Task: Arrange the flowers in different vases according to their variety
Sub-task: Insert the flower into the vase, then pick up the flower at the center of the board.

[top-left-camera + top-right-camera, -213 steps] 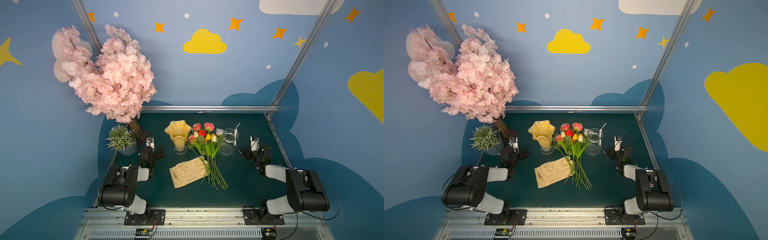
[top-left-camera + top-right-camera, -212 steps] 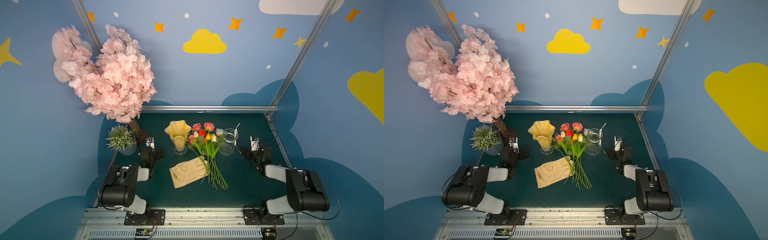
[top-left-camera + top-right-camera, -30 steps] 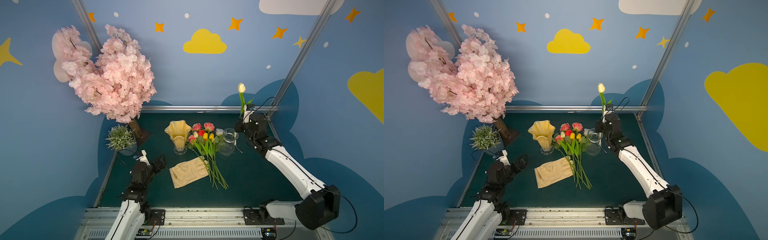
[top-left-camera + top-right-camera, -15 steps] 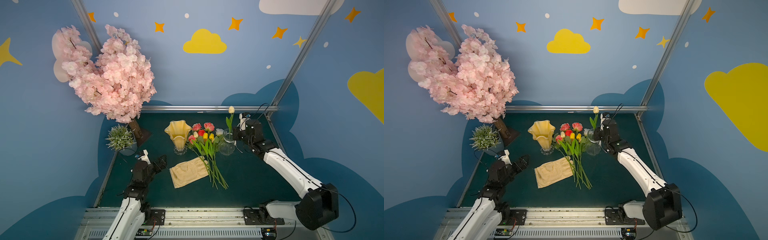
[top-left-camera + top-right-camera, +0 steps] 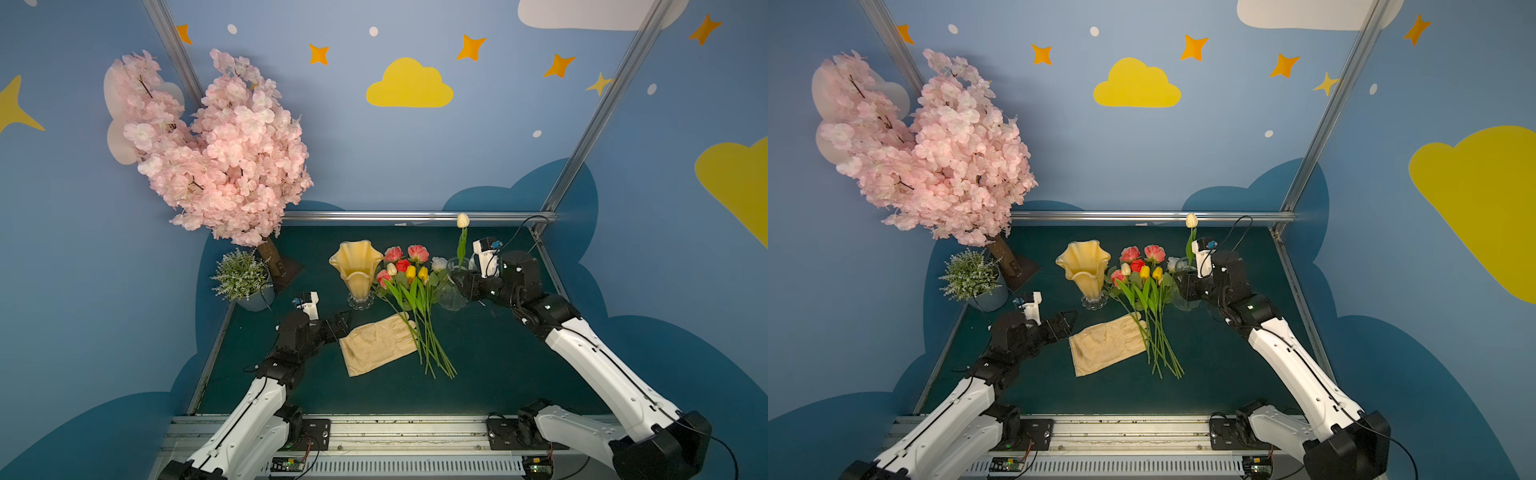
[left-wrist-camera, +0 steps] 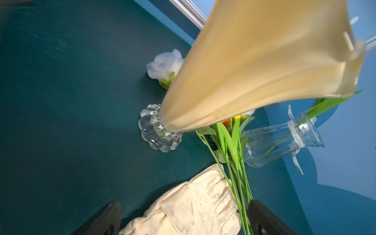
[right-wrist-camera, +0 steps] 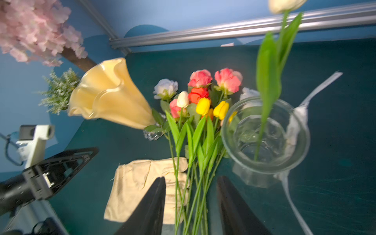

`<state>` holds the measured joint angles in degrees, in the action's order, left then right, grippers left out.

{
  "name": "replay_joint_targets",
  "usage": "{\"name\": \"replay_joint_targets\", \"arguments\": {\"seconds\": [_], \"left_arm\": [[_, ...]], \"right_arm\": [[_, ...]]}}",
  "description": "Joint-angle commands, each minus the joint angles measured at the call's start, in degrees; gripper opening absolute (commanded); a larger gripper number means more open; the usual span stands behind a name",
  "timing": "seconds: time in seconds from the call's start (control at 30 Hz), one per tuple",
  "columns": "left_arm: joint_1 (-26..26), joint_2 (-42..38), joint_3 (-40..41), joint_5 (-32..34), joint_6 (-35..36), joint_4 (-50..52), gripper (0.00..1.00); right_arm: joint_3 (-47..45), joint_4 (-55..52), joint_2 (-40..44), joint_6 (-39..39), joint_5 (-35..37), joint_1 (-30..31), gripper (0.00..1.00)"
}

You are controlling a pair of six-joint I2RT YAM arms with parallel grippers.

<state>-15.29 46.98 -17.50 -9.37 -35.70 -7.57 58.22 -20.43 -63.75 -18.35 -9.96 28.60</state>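
A cream tulip (image 5: 462, 220) stands upright in the clear glass vase (image 7: 225, 130), free of my right gripper (image 7: 191, 178). That gripper is open beside the vase and holds nothing; in its wrist view the loose stems show on the table between its fingers. The other flowers (image 5: 409, 282), roses and tulips, lie in a bunch between the clear vase (image 5: 455, 291) and the amber vase (image 5: 356, 266). My left gripper (image 6: 184, 203) hangs wide open over the cloth glove (image 6: 193, 207), short of the amber vase (image 6: 264, 67).
A big pink blossom tree (image 5: 216, 153) and a small potted plant (image 5: 241, 276) fill the back left. The beige glove (image 5: 378, 345) lies left of the stem ends. A white rose (image 6: 164, 65) lies behind the amber vase. A metal rail (image 5: 415, 215) edges the back.
The right gripper came down with the cream tulip, set its stem in the clear vase and opened. The left gripper has crept a little toward the glove.
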Motion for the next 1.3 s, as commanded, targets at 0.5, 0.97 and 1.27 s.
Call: {"name": "replay_joint_targets", "arguments": {"seconds": [0.5,0.97,1.27], "left_arm": [[-8.2,12.8,-8.9,2.7,5.4,1.8,1.0],[-8.1,6.8,-7.5,9.2,5.1,4.2,0.99],[-8.1,6.2,-7.3,9.3,5.2,4.1,0.99]], "right_arm": [[2.3,-6.7,-18.4,-6.1,-4.3,11.8,0.42],[14.7,-12.1,-36.0,-2.7,-2.6,14.4,0.31],[21.1,-15.0,-44.0,-1.1,-1.1,14.6,0.27]]}}
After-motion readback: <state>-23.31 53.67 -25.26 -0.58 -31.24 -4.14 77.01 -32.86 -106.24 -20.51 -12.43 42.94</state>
